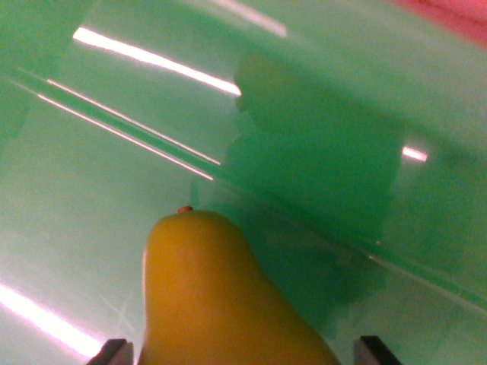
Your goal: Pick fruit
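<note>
A yellow pear (217, 296) fills the bottom centre of the wrist view, its small stalk end pointing up the picture. My gripper (243, 351) has one dark fingertip (112, 352) at the pear's left and one at its right, tight against its sides. The gripper is shut on the pear. The pear's wide lower body is cut off by the bottom edge. Below it lies a glossy green surface (91, 190).
The green surface has a straight ridge or rim (304, 217) running diagonally from upper left to lower right, with bright light streaks on it. A dark shadow (319, 144) lies right of centre. A pink strip (456, 15) shows in the top right corner.
</note>
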Robot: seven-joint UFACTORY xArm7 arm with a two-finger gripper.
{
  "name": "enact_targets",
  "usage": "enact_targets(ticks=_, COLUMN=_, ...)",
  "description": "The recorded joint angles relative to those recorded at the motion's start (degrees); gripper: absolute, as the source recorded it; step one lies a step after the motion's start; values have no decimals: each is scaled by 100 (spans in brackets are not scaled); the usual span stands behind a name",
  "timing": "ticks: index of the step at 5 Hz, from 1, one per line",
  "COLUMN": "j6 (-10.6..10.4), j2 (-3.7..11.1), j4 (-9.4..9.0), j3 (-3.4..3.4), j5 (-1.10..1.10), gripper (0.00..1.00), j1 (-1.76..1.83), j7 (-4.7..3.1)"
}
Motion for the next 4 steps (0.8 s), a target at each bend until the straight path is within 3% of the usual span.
enact_targets(ticks=3, j6=186, j2=-71, j4=115, j3=0, j5=-1, gripper=100, j1=-1, j7=4)
enact_targets(ticks=4, j6=394, j2=-150, j4=244, j3=0, j5=-3, gripper=100, j1=-2, j7=9)
